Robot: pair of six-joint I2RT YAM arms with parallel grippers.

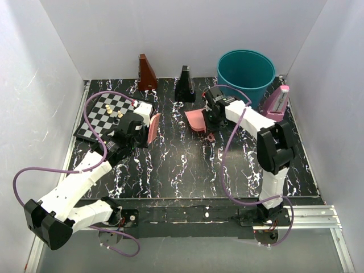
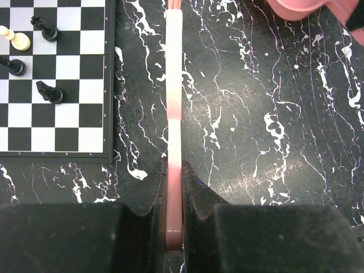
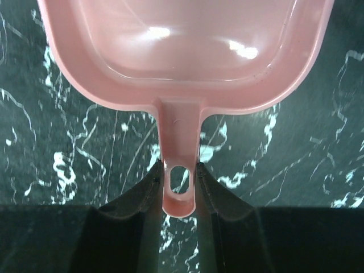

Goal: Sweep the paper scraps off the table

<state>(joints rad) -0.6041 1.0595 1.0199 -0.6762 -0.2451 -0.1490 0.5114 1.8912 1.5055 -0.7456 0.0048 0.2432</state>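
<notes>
Now, near to far: clamped with the left end effector on the pink brush, edge-on over the counter; clamped with the right end effector on the handle of the pink dustpan, bare inside. Set the pan's lip flat down, then draw the bristles rightward into it in short, low strokes. Cannot spot any paper scraps in these views, so check beside the chessboard and toward the teal bucket first. No readable brand, label or writing anywhere.
</notes>
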